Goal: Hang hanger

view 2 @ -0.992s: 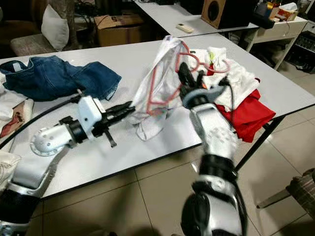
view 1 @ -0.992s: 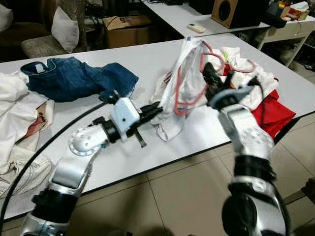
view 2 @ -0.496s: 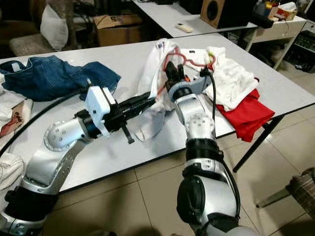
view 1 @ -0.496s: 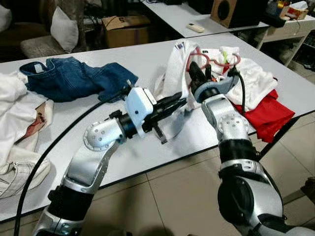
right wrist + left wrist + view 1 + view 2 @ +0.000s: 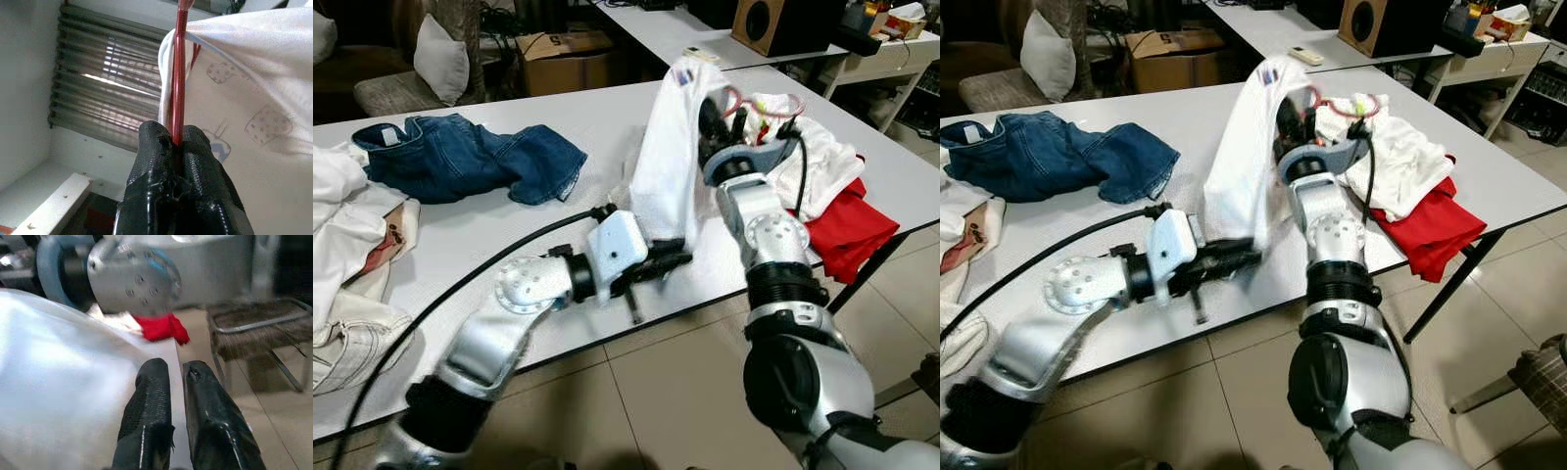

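The red hanger (image 5: pixel 180 73) is pinched in the right gripper (image 5: pixel 178 139) and raised so the white garment (image 5: pixel 668 147) drapes, its hem beside the closed left gripper (image 5: pixel 668 257) over the white table (image 5: pixel 509 220).

Thin red hanger (image 5: pixel 180 73), held upright above the white table (image 5: pixel 489 235), mostly draped in a white garment (image 5: pixel 668 166), rod pinched between black fingers (image 5: pixel 195 161)

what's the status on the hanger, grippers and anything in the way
Right gripper shut on red hanger, holding it up over the table. Left gripper shut, empty, beside hem of white shirt draped on it. Clothes pile beside.
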### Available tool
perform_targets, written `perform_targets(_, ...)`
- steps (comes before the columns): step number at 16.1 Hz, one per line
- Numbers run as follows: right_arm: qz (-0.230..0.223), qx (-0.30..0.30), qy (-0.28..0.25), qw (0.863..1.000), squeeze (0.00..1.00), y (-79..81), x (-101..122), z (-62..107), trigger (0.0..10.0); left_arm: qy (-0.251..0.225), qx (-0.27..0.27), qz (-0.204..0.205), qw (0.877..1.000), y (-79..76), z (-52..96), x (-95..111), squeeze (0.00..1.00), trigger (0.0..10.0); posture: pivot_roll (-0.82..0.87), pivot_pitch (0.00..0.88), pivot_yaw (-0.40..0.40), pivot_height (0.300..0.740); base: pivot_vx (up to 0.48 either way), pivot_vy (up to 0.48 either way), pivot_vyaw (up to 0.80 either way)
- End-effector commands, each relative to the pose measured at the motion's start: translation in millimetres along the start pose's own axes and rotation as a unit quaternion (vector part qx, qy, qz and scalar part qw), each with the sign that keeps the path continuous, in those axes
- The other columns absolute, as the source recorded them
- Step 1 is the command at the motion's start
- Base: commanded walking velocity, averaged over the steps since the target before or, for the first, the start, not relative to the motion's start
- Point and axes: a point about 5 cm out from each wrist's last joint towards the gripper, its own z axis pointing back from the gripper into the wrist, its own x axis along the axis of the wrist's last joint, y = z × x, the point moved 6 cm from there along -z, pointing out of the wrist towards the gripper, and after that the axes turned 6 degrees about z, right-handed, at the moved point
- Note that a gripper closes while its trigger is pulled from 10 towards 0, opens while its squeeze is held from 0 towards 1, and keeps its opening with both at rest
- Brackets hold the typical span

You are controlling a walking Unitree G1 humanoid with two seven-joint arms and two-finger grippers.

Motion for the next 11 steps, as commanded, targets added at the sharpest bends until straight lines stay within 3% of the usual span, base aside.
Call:
perform_targets(1,0.031,0.02,-0.006,0.999,0.0,12.8,5.9,-3.6,10.0,-0.001,-0.034,0.008,0.999,-10.9,1.1,4.6,1.0,10.0,-0.13,0.0,-0.01,0.74,0.0,0.0,0.0)
perform_targets(4,0.083,0.022,0.006,0.996,0.0,9.3,6.4,0.0,10.0,-0.004,-0.025,0.029,0.999,-5.8,12.5,2.7,1.0,10.0,-0.13,0.0,-0.009,0.74,0.0,0.0,0.0)
perform_targets(6,0.131,0.065,0.018,0.989,0.0,20.6,10.2,11.1,10.0,-0.034,0.04,0.072,0.996,20.3,37.3,5.6,1.0,10.0,-0.12,0.0,-0.014,0.74,0.0,0.0,0.4)
perform_targets(8,0.161,0.1,0.025,0.982,0.0,31.7,16.6,25.9,10.0,-0.035,0.102,0.087,0.99,42.4,60.7,3.9,1.0,10.0,-0.12,0.0,-0.018,0.74,0.0,0.0,0.8)
perform_targets(9,0.19,0.116,0.027,0.975,0.0,39.2,22.1,41.0,10.0,-0.032,0.165,0.1,0.981,60.7,78.2,-1.5,1.0,10.0,-0.11,0.0,-0.018,0.74,0.0,0.0,0.8)
perform_targets(11,0.204,0.133,0.04,0.969,0.0,46.5,23.9,63.2,10.0,-0.044,0.223,0.13,0.965,69.6,90.2,-8.2,1.0,10.0,-0.12,0.0,-0.018,0.74,0.0,0.0,0.8)
